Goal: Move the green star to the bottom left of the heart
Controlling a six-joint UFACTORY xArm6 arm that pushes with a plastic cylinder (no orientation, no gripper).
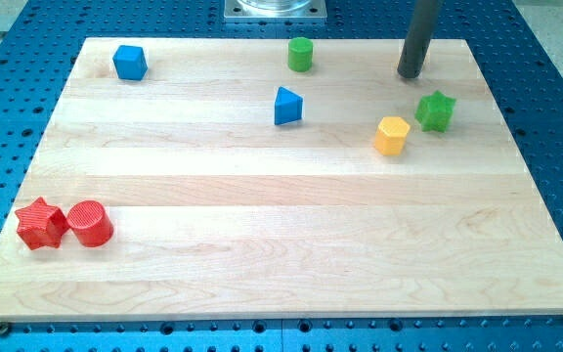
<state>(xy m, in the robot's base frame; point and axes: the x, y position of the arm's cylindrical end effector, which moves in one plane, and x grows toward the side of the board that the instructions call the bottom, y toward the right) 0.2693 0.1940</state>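
Observation:
The green star [436, 110] lies on the wooden board at the view's upper right. A yellow block [392, 135] lies just to its lower left, almost touching it; it is a hexagon, not the heart. My tip [411, 74] stands above and a little to the left of the green star, with a small gap between them. It is over the bare board behind the yellow block.
A green cylinder [300, 54] and a blue cube [129, 62] lie near the board's top edge. A blue triangle [286, 106] lies at upper middle. A red star [40, 223] and a red cylinder [90, 223] touch at lower left. The wooden board [281, 274] lies on a blue perforated table.

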